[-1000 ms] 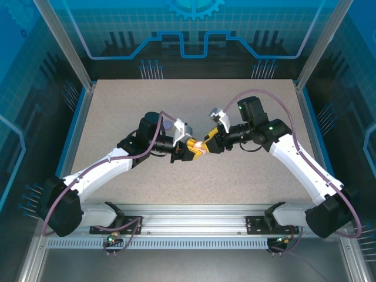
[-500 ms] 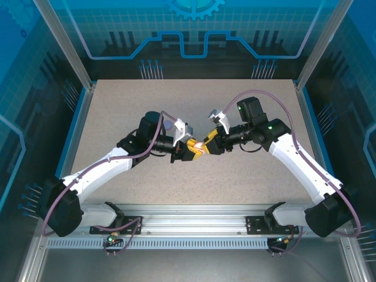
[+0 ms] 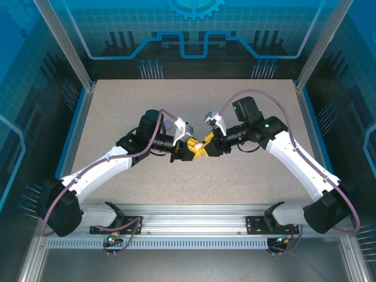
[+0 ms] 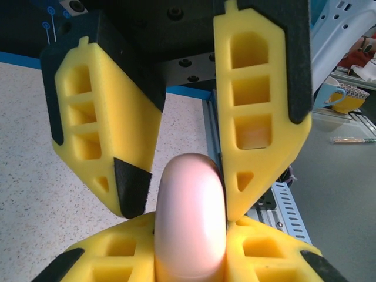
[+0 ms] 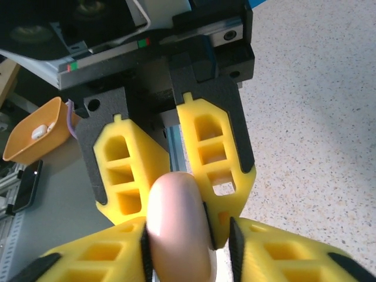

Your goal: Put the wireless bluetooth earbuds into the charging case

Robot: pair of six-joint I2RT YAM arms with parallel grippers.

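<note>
The pale pink rounded plastic charging case (image 4: 189, 217) hangs over the middle of the speckled beige table (image 3: 252, 176), pinched in the left gripper (image 3: 195, 150). The right gripper (image 3: 208, 144) straddles its free end with jaws narrowly apart, one yellow finger (image 4: 261, 117) touching it. The fingers hide its seam. A small lilac round thing (image 3: 168, 125), perhaps another case, sits beside the left wrist.

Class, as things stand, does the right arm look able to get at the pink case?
Likely yes: the right gripper straddles the pink case held by the left gripper, jaws apart, nothing between.
</note>
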